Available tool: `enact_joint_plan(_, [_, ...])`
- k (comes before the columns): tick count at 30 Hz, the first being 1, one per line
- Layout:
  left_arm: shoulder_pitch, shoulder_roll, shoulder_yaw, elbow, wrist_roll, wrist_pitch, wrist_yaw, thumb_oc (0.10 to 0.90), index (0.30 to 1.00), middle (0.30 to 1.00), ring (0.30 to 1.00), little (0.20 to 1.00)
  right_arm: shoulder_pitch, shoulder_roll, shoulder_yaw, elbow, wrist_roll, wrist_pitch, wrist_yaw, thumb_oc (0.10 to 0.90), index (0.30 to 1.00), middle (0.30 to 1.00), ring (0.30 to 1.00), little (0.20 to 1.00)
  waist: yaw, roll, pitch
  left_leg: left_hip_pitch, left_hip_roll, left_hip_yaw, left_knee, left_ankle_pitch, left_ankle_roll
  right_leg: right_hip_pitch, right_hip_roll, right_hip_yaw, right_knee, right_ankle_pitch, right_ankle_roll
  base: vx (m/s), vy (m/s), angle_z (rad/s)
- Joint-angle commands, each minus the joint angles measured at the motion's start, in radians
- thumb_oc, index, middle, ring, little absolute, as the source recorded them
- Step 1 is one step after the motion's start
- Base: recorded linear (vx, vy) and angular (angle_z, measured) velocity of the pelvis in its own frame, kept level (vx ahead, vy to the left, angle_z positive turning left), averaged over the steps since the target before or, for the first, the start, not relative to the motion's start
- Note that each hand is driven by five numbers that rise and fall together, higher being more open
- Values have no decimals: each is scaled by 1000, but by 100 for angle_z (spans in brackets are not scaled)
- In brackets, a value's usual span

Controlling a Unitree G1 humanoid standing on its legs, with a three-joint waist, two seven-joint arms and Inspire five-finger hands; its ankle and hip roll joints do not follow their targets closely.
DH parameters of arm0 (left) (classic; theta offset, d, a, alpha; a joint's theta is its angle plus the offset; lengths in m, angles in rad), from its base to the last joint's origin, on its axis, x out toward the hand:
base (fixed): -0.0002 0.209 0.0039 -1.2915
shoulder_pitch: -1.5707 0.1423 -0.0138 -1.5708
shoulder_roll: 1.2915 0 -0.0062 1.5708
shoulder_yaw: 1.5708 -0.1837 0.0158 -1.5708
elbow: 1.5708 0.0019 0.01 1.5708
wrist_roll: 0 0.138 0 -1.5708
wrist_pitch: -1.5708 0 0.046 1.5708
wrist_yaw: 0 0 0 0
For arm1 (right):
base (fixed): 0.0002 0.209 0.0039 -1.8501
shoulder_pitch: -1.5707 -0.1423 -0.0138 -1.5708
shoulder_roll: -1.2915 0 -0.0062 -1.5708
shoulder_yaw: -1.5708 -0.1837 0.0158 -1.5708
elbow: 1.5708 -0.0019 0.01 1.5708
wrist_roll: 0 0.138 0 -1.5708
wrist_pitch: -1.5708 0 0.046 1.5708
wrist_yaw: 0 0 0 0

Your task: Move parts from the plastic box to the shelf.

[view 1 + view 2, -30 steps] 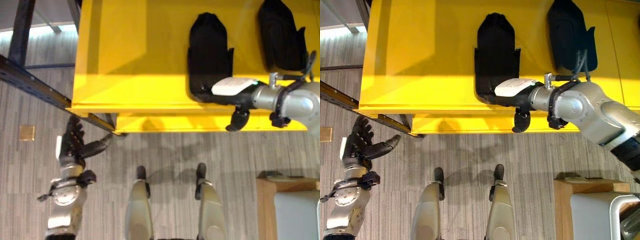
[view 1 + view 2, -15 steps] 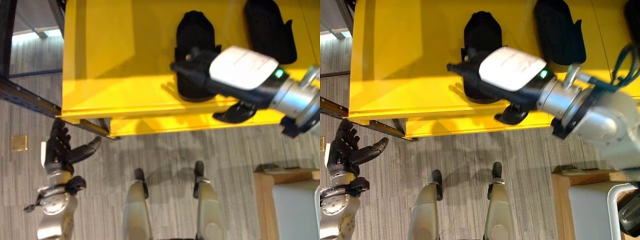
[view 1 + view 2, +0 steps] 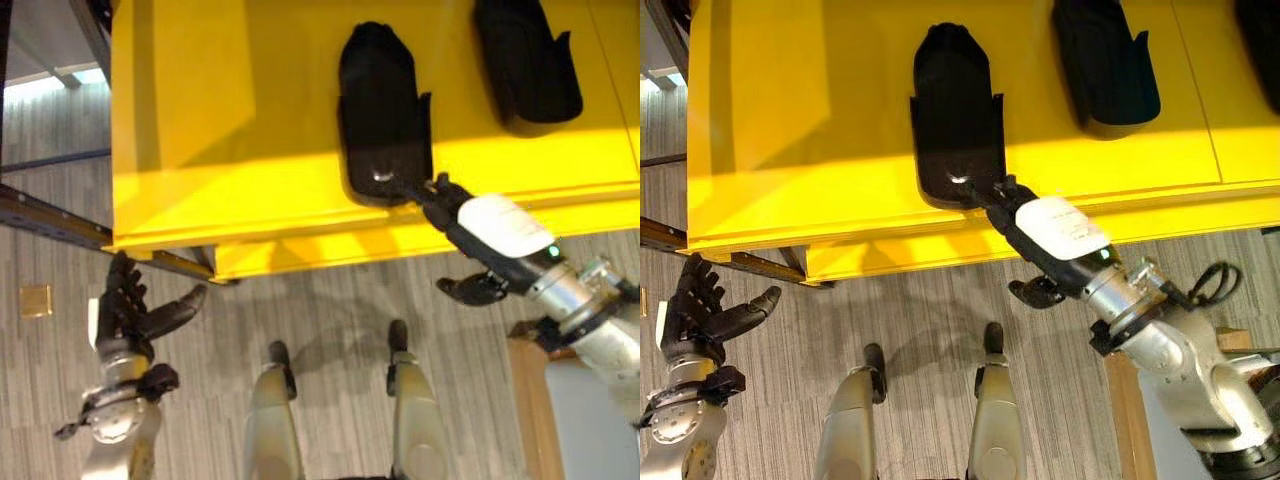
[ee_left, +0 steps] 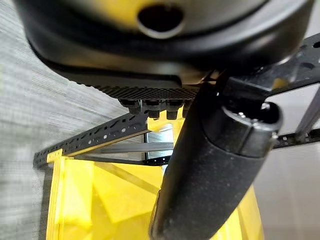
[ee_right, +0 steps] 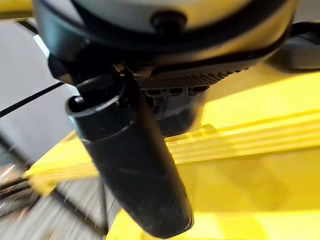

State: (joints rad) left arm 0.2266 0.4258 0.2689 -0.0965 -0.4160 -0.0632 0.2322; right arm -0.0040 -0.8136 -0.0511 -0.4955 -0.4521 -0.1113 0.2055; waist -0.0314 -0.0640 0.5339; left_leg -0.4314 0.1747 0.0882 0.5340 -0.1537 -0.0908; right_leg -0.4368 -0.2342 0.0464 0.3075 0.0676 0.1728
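lying flat on the yellow shelf (image 3: 200,120), a black part (image 3: 383,105) sits near the front edge, with a second black part (image 3: 525,55) well apart to its right. the right hand (image 3: 490,235) reaches up from the floor side with its fingertips (image 3: 432,190) touching the near end of the first part, fingers stretched out rather than curled round it, thumb hanging below the shelf edge. the left hand (image 3: 130,315) hovers over the striped grey floor (image 3: 330,300) below the shelf's corner, fingers spread and holding nothing.
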Motion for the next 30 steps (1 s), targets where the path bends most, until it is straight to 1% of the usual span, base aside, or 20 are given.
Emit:
enact_joint_plan(1, [58,57,40,-110,60,-55,35,900,1000,1000,1000,1000,-70,17,-51,-62,-58,-56,-138,900,1000,1000,1000,1000,-11,-10,-98,23,11,-79,-93,91,-3,-12,6,5,62,31,-4,-3,10,-9])
enact_joint_plan(2, [58,59,39,-109,60,-55,35,900,1000,1000,1000,1000,-68,19,-51,-62,-60,-56,-139,900,1000,1000,1000,1000,-10,-10,-98,24,11,-79,-93,91,-3,-11,6,5,61,32,-4,-5,12,-9])
enact_joint_plan(6, [52,55,36,-98,80,-55,41,900,1000,1000,1000,1000,-30,71,-49,-50,-83,-55,-163,900,1000,1000,1000,1000,-19,-12,-98,25,10,-78,-84,89,-3,-5,6,11,55,34,-3,-1,4,-3])
enact_joint_plan(12, [56,42,43,-107,88,-66,64,900,1000,1000,1000,1000,-4,93,-78,-77,-115,-65,-225,900,1000,1000,1000,1000,-28,-17,-99,30,14,-71,-82,88,-5,0,8,15,49,37,-1,0,0,0])
enact_joint_plan(16, [64,40,45,-118,96,-70,72,900,1000,1000,1000,1000,27,98,-78,-94,-123,-78,-232,900,1000,1000,1000,1000,-31,-22,-100,35,14,-68,-81,86,-6,5,9,18,46,37,0,0,0,0])
enact_joint_plan(30, [38,34,22,-112,118,-68,94,900,1000,1000,1000,1000,27,100,56,-28,-134,-70,-176,900,1000,1000,1000,1000,-26,-31,-98,45,15,-67,-76,81,-8,22,9,18,37,39,1,0,0,0])
